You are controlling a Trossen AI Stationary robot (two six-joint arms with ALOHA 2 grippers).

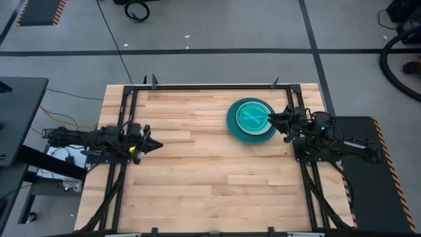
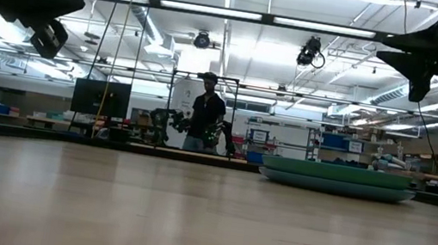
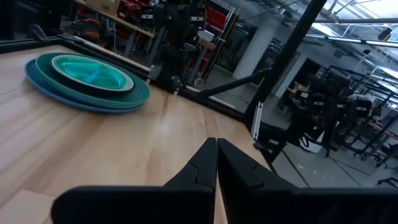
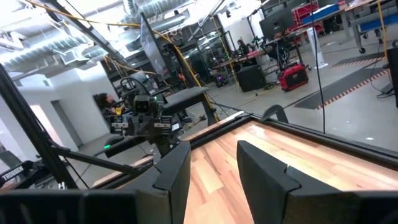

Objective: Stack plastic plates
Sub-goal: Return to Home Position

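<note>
The plastic plates [image 1: 251, 120] sit in one stack on the table's far right part: a large blue plate at the bottom, a teal one on it, smaller rims above, a translucent cyan one on top. The stack also shows in the left wrist view [image 3: 87, 81] and in the low view [image 2: 338, 178]. My right gripper [image 1: 277, 121] hovers open just right of the stack, above the table. My left gripper [image 1: 156, 143] is shut and waits near the table's left edge, raised off the wood, its fingertips [image 3: 216, 149] pressed together.
A black metal frame [image 1: 210, 86] runs along the table's far edge and down both sides. Bare wood [image 1: 210, 178] spreads over the middle and near part of the table. A person [image 2: 204, 120] stands far off in the room behind the table.
</note>
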